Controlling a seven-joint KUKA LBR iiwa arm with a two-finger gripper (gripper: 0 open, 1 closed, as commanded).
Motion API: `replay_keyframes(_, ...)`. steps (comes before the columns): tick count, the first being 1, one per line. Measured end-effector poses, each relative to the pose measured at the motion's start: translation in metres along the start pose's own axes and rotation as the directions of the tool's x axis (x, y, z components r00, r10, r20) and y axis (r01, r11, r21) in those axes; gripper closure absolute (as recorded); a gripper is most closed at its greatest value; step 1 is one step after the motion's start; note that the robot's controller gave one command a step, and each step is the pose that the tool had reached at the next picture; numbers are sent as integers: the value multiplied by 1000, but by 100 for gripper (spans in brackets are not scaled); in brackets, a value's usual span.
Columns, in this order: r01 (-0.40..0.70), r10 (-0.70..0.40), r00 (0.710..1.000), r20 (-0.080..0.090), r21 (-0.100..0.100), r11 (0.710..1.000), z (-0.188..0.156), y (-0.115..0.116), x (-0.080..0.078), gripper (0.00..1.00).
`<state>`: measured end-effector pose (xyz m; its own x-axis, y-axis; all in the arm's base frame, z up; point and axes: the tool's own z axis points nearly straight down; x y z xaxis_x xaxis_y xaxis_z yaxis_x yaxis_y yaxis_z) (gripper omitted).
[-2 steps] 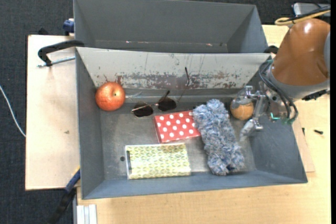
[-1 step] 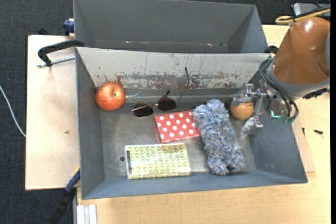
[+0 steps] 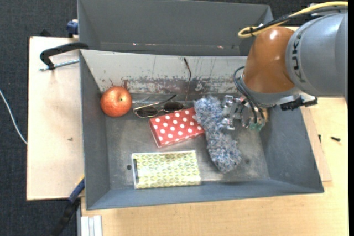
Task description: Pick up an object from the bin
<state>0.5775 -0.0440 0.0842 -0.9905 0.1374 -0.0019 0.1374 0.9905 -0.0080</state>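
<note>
Hanging over a blue-grey woolly cloth (image 3: 220, 141) by the right wall of the bin (image 3: 289, 146), the claw (image 3: 239, 114) hides its opening; I cannot tell.
Soft, light and limp, the cloth is likely best pinched at its bunched upper end.

Arm (image 3: 312, 55) from right, claw (image 3: 237, 114) low

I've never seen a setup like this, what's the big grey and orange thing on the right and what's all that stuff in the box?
That is a robot arm reaching in from the right; the orange part is its cover. Its gripper, the hand, sits at the upper right of a fuzzy blue-grey cloth. One camera looks down into a grey metal bin. Also inside: a red apple at the left, dark sunglasses, a red white-dotted packet and a yellow-green patterned box in front. Whether it holds anything yet, I cannot tell.
</note>
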Motion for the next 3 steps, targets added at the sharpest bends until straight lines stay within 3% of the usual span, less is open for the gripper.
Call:
replay_keyframes(1,0,0,1000,0,0,1000,0,0,0,100)
replay_keyframes(2,-5,5,1000,0,-6,1000,-31,3,2,100)
replay_keyframes(3,-9,9,1000,13,-9,1000,-54,5,-4,100)
